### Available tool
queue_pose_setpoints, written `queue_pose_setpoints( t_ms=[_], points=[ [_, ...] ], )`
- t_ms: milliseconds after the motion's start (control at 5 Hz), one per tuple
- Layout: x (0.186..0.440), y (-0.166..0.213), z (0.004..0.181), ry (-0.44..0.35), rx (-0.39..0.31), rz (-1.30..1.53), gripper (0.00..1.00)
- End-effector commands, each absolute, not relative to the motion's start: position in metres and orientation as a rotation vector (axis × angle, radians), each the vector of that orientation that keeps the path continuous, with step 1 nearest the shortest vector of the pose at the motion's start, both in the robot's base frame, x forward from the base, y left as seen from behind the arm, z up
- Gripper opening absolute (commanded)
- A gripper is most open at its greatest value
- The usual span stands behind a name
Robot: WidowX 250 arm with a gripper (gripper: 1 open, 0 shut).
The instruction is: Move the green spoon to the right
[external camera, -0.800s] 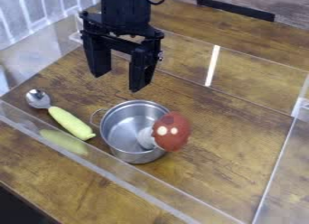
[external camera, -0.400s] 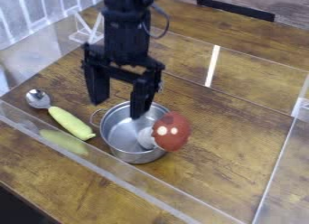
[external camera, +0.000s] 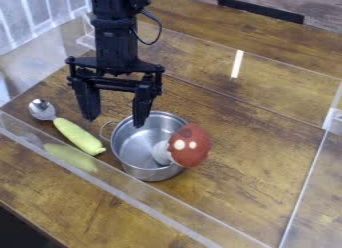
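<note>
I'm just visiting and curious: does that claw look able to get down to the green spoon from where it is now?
Probably yes. The end effector hangs open, pointing down, just up and to the right of the green spoon. Nothing covers the spoon; the steel pot sits close beside it.

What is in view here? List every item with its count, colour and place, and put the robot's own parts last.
green spoon: one, silver bowl and yellow-green handle, lying at the left, beside the pot.
pot: one, shiny steel, centre front of the table.
mushroom toy: one, red cap with white stem, leaning in the pot at its right rim.
clear wall: one, transparent, enclosing the work area.
table: one, dark brown wood.
gripper: one, black, open, pointing down between spoon and pot.
</note>
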State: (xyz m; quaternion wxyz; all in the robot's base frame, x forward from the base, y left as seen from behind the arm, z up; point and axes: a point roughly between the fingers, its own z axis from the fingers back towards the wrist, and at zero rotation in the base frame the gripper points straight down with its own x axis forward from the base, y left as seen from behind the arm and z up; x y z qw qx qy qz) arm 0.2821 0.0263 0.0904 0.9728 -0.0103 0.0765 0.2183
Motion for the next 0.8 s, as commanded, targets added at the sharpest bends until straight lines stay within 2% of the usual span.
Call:
queue_pose_setpoints(
  t_ms=[0,400,600],
  points=[
    [0.286,0.034,0.098,0.116,-0.024,0.561,1.00],
    [0.285,0.047,0.063,0.104,-0.045,0.856,1.00],
    [0.285,0.059,0.066,0.104,-0.048,0.899,1.00]
  ],
)
